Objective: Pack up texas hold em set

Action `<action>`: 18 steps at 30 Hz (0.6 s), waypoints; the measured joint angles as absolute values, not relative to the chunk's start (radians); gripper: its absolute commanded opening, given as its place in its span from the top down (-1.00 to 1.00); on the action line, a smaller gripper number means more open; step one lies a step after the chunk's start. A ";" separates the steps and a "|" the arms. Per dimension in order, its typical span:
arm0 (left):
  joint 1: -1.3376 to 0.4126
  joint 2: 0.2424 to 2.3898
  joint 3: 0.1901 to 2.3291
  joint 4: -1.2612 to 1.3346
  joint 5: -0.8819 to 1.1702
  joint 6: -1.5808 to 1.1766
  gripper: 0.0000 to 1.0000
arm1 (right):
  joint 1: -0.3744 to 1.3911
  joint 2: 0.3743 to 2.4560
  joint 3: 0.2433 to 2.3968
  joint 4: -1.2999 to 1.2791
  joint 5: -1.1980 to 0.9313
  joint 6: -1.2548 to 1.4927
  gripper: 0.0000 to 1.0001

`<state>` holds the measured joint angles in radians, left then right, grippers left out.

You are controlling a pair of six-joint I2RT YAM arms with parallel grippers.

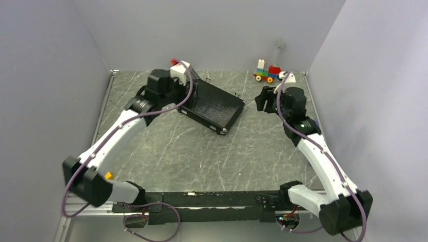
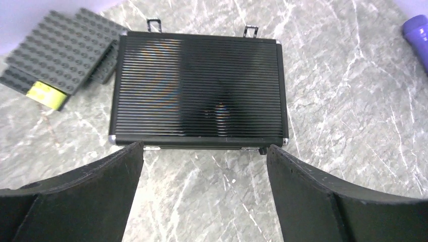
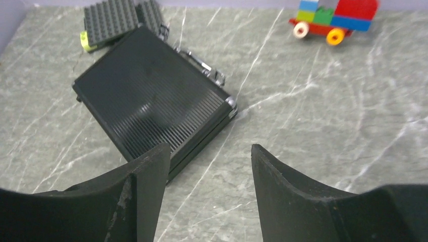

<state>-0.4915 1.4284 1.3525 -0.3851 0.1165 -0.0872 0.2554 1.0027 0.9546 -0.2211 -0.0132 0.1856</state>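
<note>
A closed black briefcase (image 2: 199,91) of the texas hold em set lies flat on the grey marbled counter (image 1: 202,156), ribbed lid up and silver caps on its corners. It sits directly ahead of the left hand (image 2: 204,151). That hand is spread wide with nothing between its dark fingers (image 2: 101,191). In the left wrist view the case's near long edge runs across just beyond the fingertips, which frame almost its full width; whether either tip touches the case cannot be told. Two small silver metal fittings (image 2: 251,31) stand up along the edge farthest from this hand.

Ahead and to the left of the left hand, dark grey studded baseplates (image 2: 60,55) lie overlapping, just beside the case's far left corner, and a yellow-green piece (image 2: 45,95) shows at their near edge.

The right hand (image 3: 209,151) is open as well and grips nothing. From it the briefcase lies ahead and to the left, turned at an angle, one silver-capped corner (image 3: 231,107) pointing out ahead of the gap between its fingers. In the top view this hand stands apart from the case, with bare counter between them.

A colourful brick toy car (image 3: 333,20) stands well ahead of the right hand and to its right, by the back wall, well apart from the case.

No chips or cards show in any view.
</note>
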 measured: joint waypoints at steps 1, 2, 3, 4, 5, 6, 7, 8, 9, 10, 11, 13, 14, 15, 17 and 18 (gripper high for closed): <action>-0.487 1.380 1.327 -0.376 0.113 -0.084 -0.94 | 0.256 1.031 0.957 -0.219 -0.022 0.189 -0.16; -0.481 1.323 1.290 -0.365 0.112 -0.080 -0.95 | 0.255 1.078 0.965 -0.220 -0.036 0.196 -0.11; -0.474 1.290 1.265 -0.358 0.112 -0.078 -0.95 | 0.256 1.114 0.971 -0.218 -0.047 0.198 -0.04; -0.458 1.249 1.225 -0.345 0.115 -0.078 -0.95 | 0.255 1.159 0.984 -0.221 -0.063 0.203 0.02; -0.442 1.227 1.199 -0.337 0.115 -0.079 -0.95 | 0.255 1.216 1.005 -0.221 -0.080 0.208 0.07; -0.424 1.213 1.172 -0.331 0.116 -0.080 -0.95 | 0.255 1.259 1.020 -0.219 -0.090 0.210 0.13; -0.405 1.210 1.147 -0.328 0.115 -0.083 -0.94 | 0.255 1.318 1.046 -0.219 -0.108 0.214 0.17; -0.390 1.218 1.132 -0.329 0.115 -0.089 -0.94 | 0.255 1.366 1.067 -0.217 -0.120 0.215 0.19; -0.380 1.232 1.126 -0.334 0.115 -0.090 -0.94 | 0.255 1.411 1.090 -0.216 -0.133 0.216 0.23; -0.376 1.246 1.121 -0.336 0.116 -0.091 -0.94 | 0.254 1.449 1.110 -0.214 -0.140 0.217 0.28; -0.374 1.261 1.116 -0.337 0.116 -0.091 -0.94 | 0.252 1.500 1.140 -0.212 -0.150 0.218 0.34; -0.375 1.274 1.115 -0.344 0.117 -0.091 -0.94 | 0.248 1.573 1.185 -0.202 -0.168 0.221 0.44; -0.375 1.274 1.115 -0.344 0.116 -0.091 -0.94 | 0.244 1.610 1.211 -0.199 -0.176 0.223 0.49; -0.375 1.272 1.115 -0.344 0.115 -0.091 -0.94 | 0.239 1.652 1.242 -0.194 -0.190 0.227 0.52; -0.376 1.267 1.115 -0.341 0.114 -0.090 -0.94 | 0.229 1.731 1.303 -0.186 -0.209 0.232 0.56; -0.375 1.265 1.115 -0.341 0.113 -0.090 -0.94 | 0.222 1.776 1.339 -0.180 -0.221 0.233 0.58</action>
